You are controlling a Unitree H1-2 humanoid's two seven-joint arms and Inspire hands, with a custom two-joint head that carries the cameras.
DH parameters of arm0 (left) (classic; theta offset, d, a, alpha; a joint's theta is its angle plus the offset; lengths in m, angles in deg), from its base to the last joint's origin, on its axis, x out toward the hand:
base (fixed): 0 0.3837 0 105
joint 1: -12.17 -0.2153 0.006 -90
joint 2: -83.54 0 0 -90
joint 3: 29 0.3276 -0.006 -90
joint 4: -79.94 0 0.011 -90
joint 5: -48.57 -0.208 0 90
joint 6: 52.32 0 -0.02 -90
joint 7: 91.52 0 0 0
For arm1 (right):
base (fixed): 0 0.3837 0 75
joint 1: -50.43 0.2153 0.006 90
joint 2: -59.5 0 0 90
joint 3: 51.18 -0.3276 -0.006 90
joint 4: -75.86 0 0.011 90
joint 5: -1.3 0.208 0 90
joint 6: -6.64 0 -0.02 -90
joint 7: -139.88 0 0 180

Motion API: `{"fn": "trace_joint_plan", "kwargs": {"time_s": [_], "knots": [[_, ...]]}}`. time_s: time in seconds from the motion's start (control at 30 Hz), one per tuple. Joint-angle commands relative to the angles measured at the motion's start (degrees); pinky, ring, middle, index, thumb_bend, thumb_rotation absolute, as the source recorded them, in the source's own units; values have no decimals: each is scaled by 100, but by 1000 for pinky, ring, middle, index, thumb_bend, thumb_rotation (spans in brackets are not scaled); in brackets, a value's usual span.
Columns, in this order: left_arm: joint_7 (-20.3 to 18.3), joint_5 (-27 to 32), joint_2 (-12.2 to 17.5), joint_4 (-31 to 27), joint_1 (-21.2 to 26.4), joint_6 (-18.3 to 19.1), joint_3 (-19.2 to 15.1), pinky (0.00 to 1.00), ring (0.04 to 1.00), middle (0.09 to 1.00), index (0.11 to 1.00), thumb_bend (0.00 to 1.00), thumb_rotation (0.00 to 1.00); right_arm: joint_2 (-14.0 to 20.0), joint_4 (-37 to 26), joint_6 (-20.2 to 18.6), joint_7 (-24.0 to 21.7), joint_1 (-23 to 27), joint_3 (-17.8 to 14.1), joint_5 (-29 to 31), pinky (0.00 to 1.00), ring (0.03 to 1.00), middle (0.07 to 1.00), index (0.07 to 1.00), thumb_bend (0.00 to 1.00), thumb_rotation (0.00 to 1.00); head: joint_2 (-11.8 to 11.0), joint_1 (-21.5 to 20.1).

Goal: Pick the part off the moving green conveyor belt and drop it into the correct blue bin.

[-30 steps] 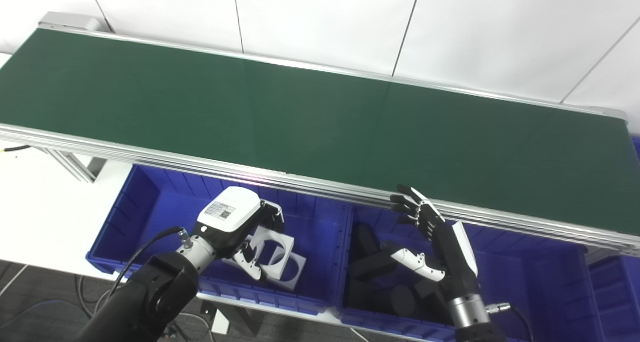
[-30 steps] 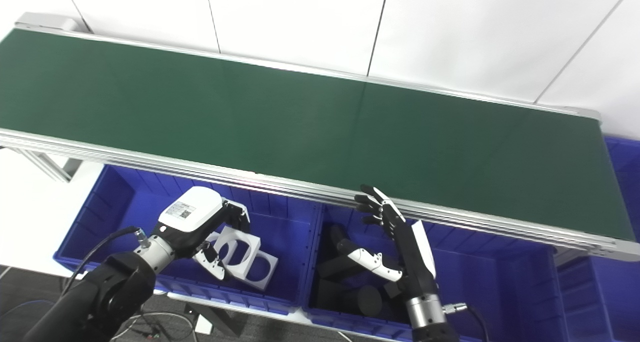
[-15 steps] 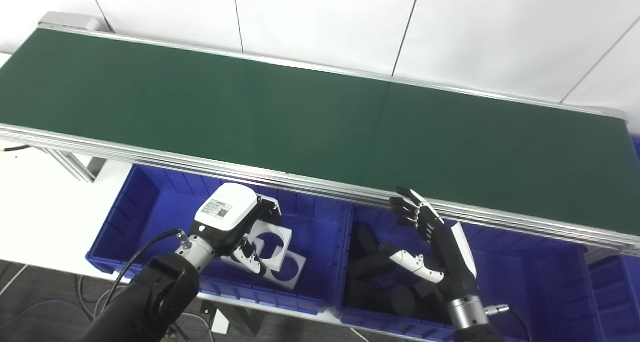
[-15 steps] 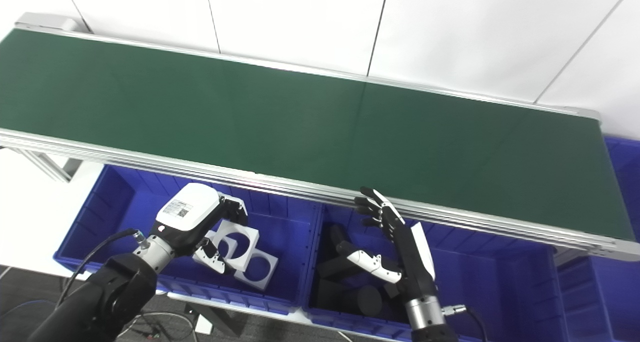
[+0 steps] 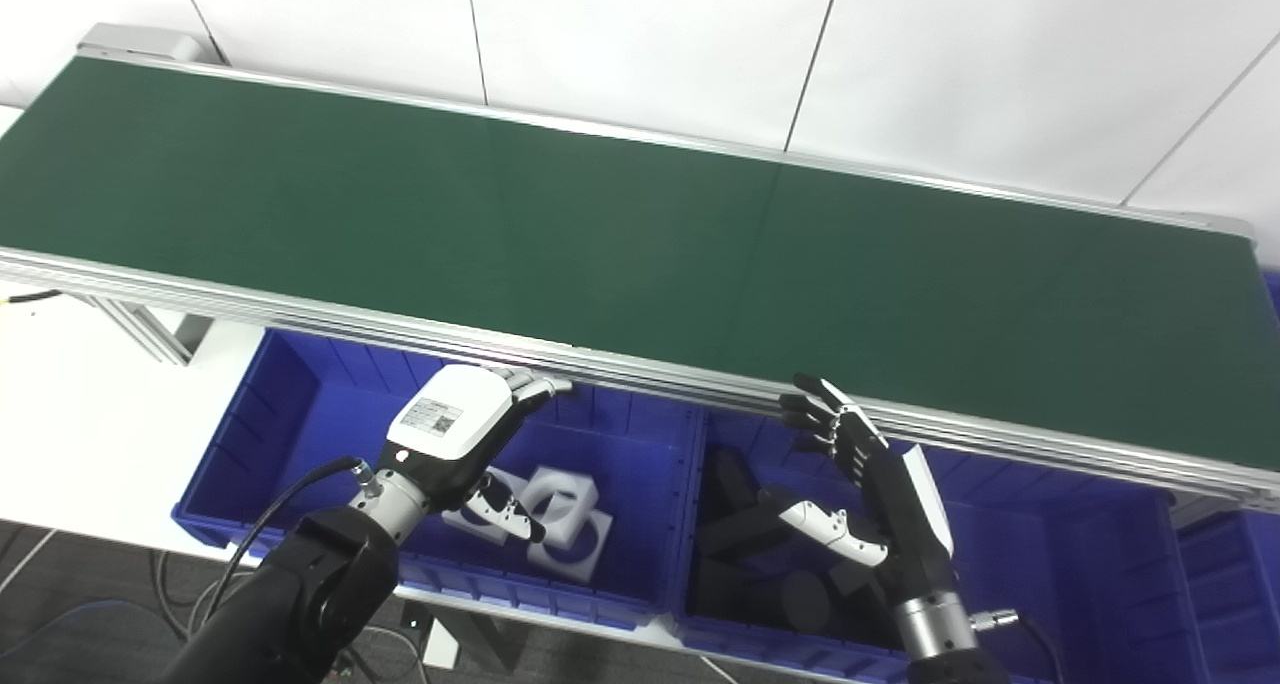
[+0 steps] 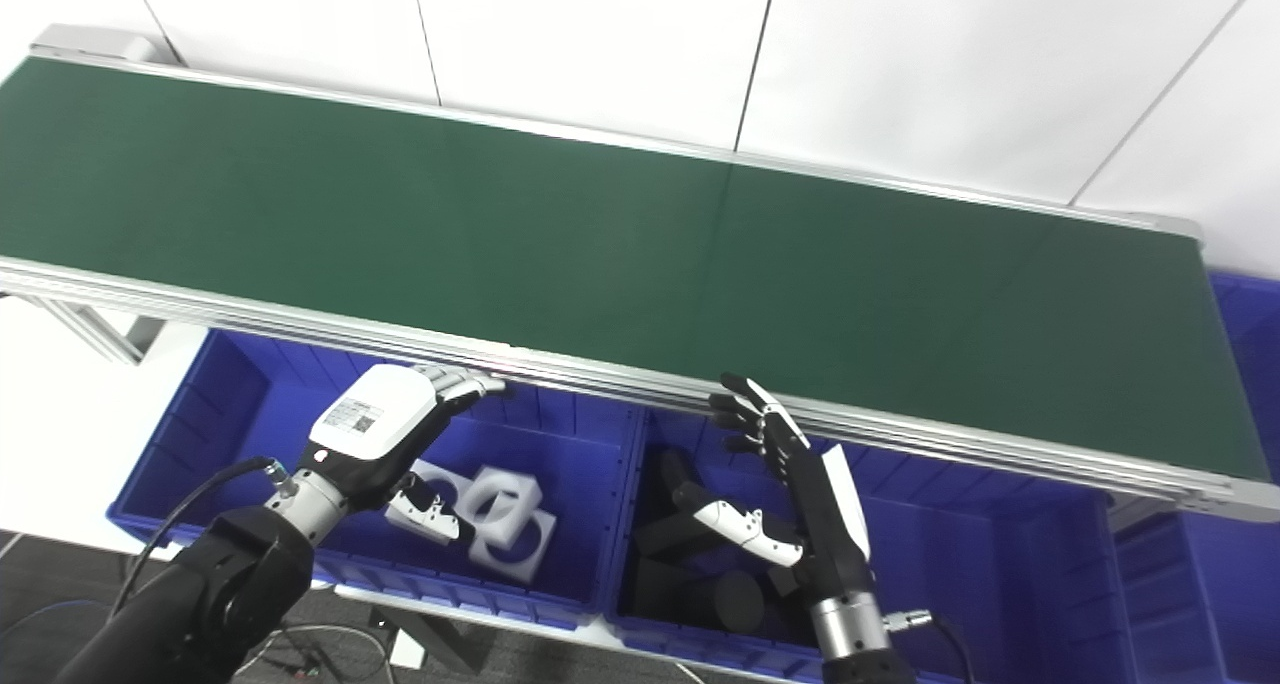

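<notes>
Both robot hands open above the blue bins; white parts lie in the left bin.

Left eye view: the left robot hand (image 5: 455,434) hovers over the left blue bin (image 5: 290,404) with fingers spread, holding nothing; the white parts (image 5: 565,509) lie in the bin below it. The green conveyor belt (image 5: 620,234) carries no part.
Right eye view: the right robot hand (image 6: 800,494) is open and empty, fingers extended, above the right blue bin (image 6: 1000,574), which contains black parts (image 6: 700,584).

- Our left hand (image 5: 455,434) has opened, fingers now spread toward the conveyor rail.
- The white part (image 5: 563,494) has left our grasp and lies in the left blue bin (image 5: 300,404).
</notes>
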Motion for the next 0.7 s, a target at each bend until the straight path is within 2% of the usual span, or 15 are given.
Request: {"fn": "trace_joint_plan", "kwargs": {"time_s": [0.0,0.13,0.23,0.27,0.37,0.43,0.53,0.67], "knots": [[38,68,5,-166,28,10,-46,835,864,910,933,909,236,-48,-81,225,36,9,-9,50,717,783,809,870,745,478,-7,-8],[-102,216,7,-260,16,17,-47,800,832,895,934,958,277,-32,-49,287,34,11,2,29,719,784,813,874,731,477,-37,-60],[-278,648,-36,-370,-6,-29,-82,771,816,874,915,988,294,-29,-7,311,32,19,3,36,718,785,814,875,733,486,-76,-89],[-409,965,-61,-433,-17,-34,-108,740,806,872,907,995,340,-33,-11,294,29,15,2,43,720,787,814,874,733,483,-76,-89],[-972,2474,-218,-662,-40,53,-242,766,845,906,894,1000,329,-28,19,301,21,20,6,43,722,789,813,872,733,477,-156,-158],[-1239,3226,-338,-818,-29,151,-297,754,855,914,886,1000,353,-23,41,317,19,20,12,34,721,789,813,870,730,470,-190,-222],[-1431,3994,-534,-886,15,129,-360,762,858,911,871,1000,367,-12,78,341,24,22,18,10,724,791,816,873,725,472,-238,-311],[-1480,4841,-922,-658,123,-45,-440,749,855,906,893,1000,397,-21,202,452,41,32,30,10,725,794,819,874,722,465,-358,-443]]}}
